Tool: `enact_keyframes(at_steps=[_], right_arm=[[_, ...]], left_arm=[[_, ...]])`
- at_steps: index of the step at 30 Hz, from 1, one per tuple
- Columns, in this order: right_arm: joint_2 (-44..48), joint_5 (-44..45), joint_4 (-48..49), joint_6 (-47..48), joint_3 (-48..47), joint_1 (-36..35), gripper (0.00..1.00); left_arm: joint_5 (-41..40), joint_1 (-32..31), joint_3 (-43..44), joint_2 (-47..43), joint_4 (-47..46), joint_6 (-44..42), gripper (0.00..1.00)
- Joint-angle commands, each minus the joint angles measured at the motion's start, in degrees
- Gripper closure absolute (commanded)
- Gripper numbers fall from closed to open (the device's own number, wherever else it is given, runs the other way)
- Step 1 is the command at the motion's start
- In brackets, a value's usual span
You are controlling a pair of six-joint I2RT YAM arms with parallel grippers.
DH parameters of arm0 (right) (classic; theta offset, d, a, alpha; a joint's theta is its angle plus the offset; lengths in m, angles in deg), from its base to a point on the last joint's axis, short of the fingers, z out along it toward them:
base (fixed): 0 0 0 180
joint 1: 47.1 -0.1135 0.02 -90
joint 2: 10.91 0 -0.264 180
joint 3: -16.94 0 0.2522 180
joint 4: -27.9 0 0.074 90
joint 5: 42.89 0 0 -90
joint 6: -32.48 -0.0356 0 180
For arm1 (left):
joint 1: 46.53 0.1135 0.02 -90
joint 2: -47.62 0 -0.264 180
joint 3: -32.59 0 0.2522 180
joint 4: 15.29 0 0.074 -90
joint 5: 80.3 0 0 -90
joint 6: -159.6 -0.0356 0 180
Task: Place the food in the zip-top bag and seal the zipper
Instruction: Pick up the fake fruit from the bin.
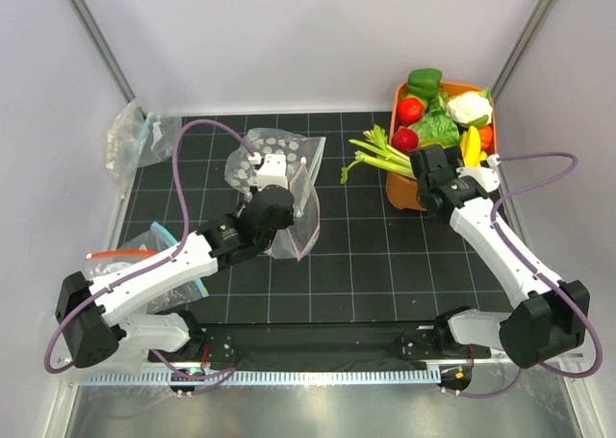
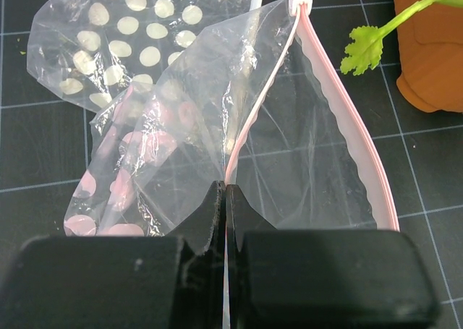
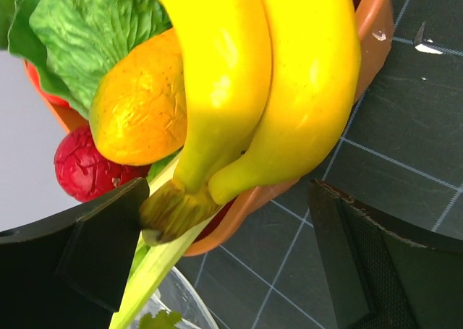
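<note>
My left pincer (image 2: 226,199) was clamped on one lip of the dotted zip-top bag (image 2: 173,148), whose pale pink zipper (image 2: 347,119) gaped open over the black tabletop (image 2: 43,163), while my right pincer (image 3: 228,224) stood apart either side of the stem of the yellow banana bunch (image 3: 289,76) in the orange basket (image 3: 372,32).

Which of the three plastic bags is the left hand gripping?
The polka-dot bag with the pink zip, mid-table; the blue-zip bag and orange-zip bag lie apart at left.
</note>
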State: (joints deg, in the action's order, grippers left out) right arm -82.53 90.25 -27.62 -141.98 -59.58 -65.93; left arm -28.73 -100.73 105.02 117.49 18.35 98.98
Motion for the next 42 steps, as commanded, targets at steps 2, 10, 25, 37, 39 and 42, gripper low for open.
enact_keyframes(at_steps=[2, 10, 25, 37, 39, 42], right_arm=[[0.4, 1.1, 2.5, -4.0, 0.2, 2.0, 0.00], [0.5, 1.6, 1.9, -1.5, -1.4, 5.2, 0.13], [5.1, 8.8, -0.3, -0.7, -3.5, 5.6, 0.72], [9.7, 6.6, 7.2, 18.3, -4.0, 5.6, 0.99], [11.0, -1.9, 13.7, 29.5, -2.3, 5.5, 0.99], [12.2, -7.2, 14.2, 33.6, -1.1, 5.5, 0.99]], left_arm=[[-0.4, 0.1, 0.6, 0.3, -2.5, -0.2, 1.00], [-0.1, 0.1, 0.8, 0.9, -2.6, -0.4, 1.00], [0.6, 0.1, 1.2, 1.3, -2.2, -0.3, 1.00], [0.3, 0.1, 1.4, 0.9, -2.0, -0.5, 1.00], [0.3, 0.1, 1.6, 0.9, -1.8, -0.6, 1.00], [-0.3, 0.1, 1.9, 1.1, -1.2, -0.8, 1.00]])
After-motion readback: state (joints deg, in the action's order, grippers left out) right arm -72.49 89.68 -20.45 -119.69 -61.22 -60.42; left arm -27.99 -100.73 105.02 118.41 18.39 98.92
